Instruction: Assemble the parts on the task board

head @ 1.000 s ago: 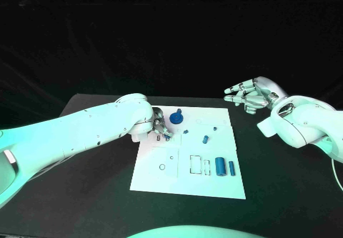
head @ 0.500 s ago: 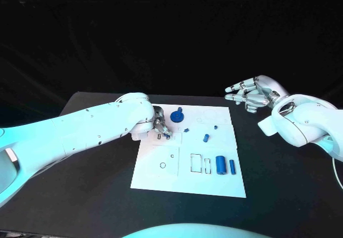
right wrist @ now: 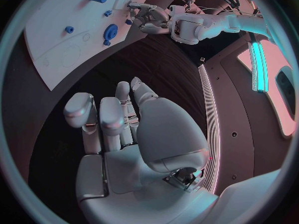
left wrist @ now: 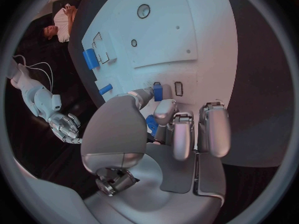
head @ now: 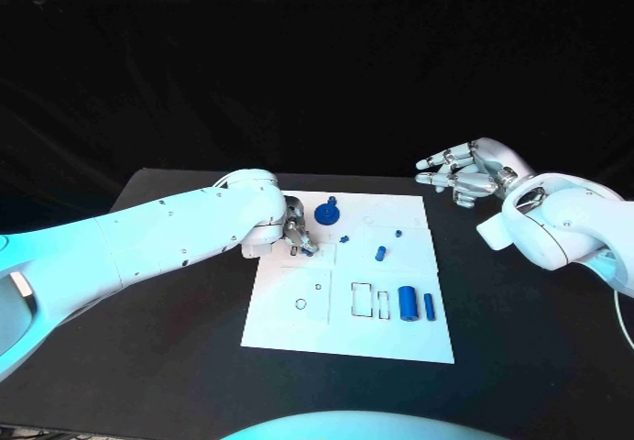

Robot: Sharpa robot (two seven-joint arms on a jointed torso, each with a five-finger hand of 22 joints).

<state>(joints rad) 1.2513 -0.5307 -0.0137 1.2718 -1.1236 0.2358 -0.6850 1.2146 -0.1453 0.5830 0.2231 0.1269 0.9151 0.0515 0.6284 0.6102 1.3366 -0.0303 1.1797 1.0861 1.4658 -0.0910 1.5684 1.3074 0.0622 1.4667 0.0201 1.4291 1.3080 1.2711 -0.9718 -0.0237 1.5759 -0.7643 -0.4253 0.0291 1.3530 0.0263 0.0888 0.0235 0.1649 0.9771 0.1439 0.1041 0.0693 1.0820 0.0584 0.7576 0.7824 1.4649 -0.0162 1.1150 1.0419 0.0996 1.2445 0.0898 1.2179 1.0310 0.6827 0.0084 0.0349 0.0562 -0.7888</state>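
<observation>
Entry — step in hand: seating one small blue part (left wrist: 157, 91) on the task board (head: 397, 339). My left hand (head: 293, 232) pinched it at the fingertips, just beside a small outlined slot (left wrist: 179, 88). Next move, as I judged: align, press straight down. Right hand (head: 463, 174) hung off the board, fingers half-curled, grasping nothing. Writing or labels — none legible.

Black table (head: 529, 321) under board
</observation>
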